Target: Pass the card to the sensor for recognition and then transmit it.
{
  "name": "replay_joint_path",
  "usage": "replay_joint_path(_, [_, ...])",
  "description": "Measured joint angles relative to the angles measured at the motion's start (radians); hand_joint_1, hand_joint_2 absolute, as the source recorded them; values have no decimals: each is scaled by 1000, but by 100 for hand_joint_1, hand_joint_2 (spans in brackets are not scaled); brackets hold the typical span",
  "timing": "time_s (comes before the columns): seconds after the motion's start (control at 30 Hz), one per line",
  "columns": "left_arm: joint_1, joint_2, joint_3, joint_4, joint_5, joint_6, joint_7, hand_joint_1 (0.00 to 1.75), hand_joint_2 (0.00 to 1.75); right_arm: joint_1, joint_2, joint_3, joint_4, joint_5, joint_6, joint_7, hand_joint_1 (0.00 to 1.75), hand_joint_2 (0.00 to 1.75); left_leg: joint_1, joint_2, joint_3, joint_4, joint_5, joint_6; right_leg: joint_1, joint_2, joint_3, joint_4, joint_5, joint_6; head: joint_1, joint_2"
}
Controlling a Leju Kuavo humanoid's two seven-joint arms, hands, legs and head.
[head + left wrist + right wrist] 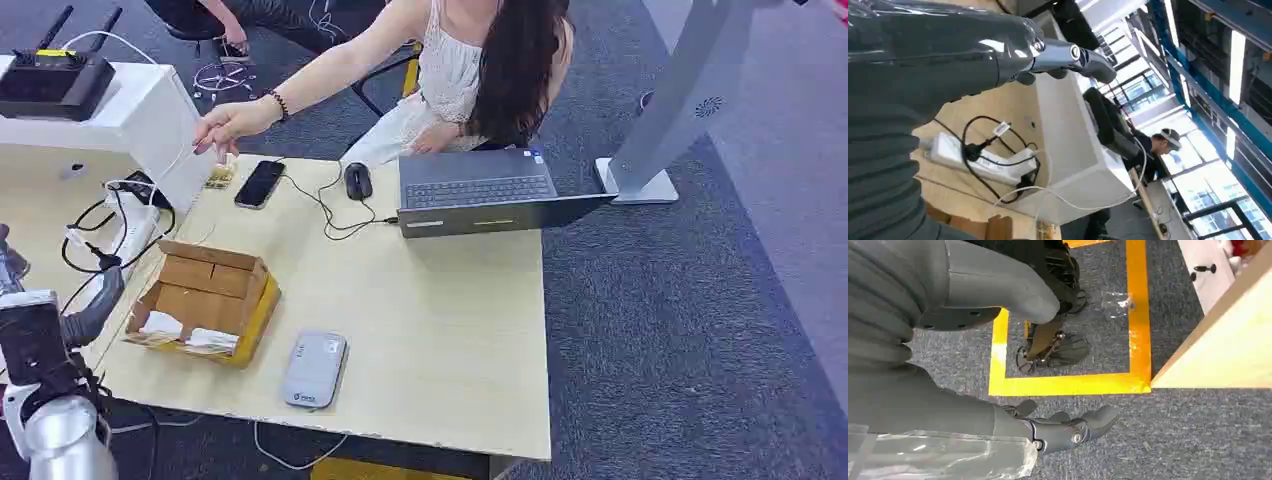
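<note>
card: likely the small flat item in the person's hand, upper left of head view; too small to confirm, and no print is readable
card handling (judgement): thin, light, stiff, with a slick face. It is held out in the person's fingers, so there is a free edge to grip. Pinch across a short edge. Low break risk; the real risk is slipping out
box: brown corrugated card, flaps folded out, yellow outer side, matte. It is light and may skid if pushed
sensor: grey rounded-rectangle pad (313, 368), smooth plastic, flat on the desk just right of the box, near the front edge
left hand: (1068, 55) released, holding nothing, fingers stretched out. In the head view it sits at the lower left, just left of the box and not touching it
right hand: (1068, 427) released, fingers loosely spread, holding nothing. It hangs over grey carpet (1198, 440) beside yellow floor tape (1068, 384)
desk: (440, 330) pale wood laminate, smooth
far side: a person's hand (225, 125) holds out the card at the upper left. Black phone (259, 184), black mouse (358, 181) and open grey laptop (480, 190) stand in a row
cables: white power strip (978, 160) with black leads, left of the box. This is a snag risk for the left arm
</note>
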Motion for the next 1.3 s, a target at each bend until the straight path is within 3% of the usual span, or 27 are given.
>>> replay_joint_path(0.63, [-266,173,-315,170,-471,73,216,0,175,-18,1,1,0,47,37,44,0,175,0,0,0,0,1,-1,0,1,-1,1,0,0,0,0])
replay_joint_path(0.67, [-280,181,-332,182,-494,76,228,175,175,-19,2,1,0,52,38,47,0,175,0,0,0,0,1,-1,0,0,0,1,0,0,0,0])
replay_joint_path(0.97, [-400,275,-495,287,-703,115,343,175,175,-30,9,3,0,82,55,68,0,175,0,0,0,0,2,-2,0,1,0,2,1,-1,0,0])
replay_joint_path(1.3, [-469,334,-591,354,-853,153,427,175,175,-36,11,5,0,115,64,77,0,175,0,0,-1,0,2,-2,0,1,-2,2,1,-1,0,0])
